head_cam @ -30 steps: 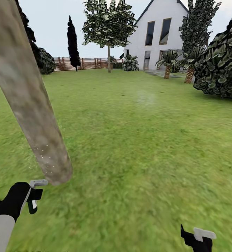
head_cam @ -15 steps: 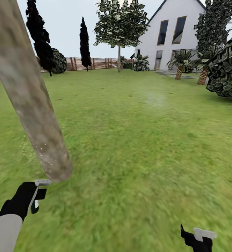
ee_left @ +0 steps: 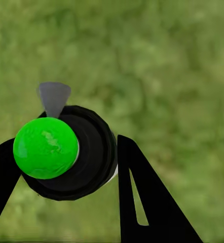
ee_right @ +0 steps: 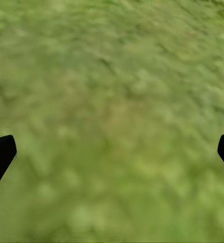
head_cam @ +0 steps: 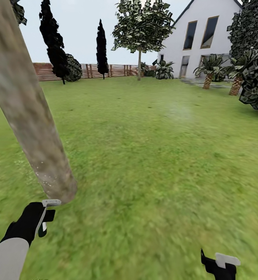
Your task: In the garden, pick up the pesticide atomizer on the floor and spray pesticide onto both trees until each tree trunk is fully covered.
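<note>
Trunk (head_cam: 32, 116), mottled beige-grey, white-speckled base

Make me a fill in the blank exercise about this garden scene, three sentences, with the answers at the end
1. The atomizer sits between the fingers of the robot's ____ gripper.
2. The atomizer's round cap is bright ____.
3. The right gripper hangs open over bare ____, with nothing between its fingers.

Missing words: left; green; grass
</note>
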